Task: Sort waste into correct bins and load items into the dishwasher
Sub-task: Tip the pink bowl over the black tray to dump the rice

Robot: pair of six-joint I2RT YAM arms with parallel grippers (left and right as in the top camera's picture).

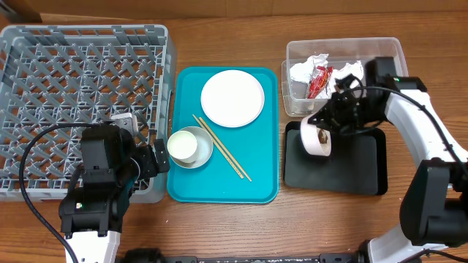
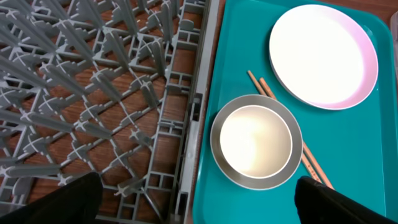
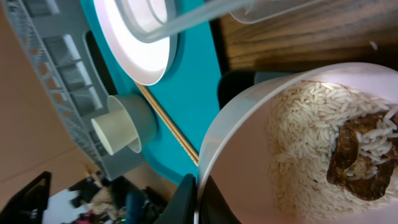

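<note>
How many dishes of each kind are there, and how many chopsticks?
Plates: 1
Bowls: 2, a pink bowl in the right gripper and a grey bowl
Cups: 1
Chopsticks: 2
Total: 6

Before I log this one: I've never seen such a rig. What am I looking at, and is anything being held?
Two robot arms work at a table. One picture is from above; the other two come from cameras on each wrist.

From above: a grey dish rack on the left, a teal tray in the middle with a white plate, chopsticks and a cup standing in a metal bowl. To the right, a clear tub holds a napkin and red wrapper, next to a black tray.

The left end effector is open and empty, near the metal bowl. The right end effector is shut on a pinkish bowl, tipped over the black tray; its wrist view shows rice and a brown scrap inside.
</note>
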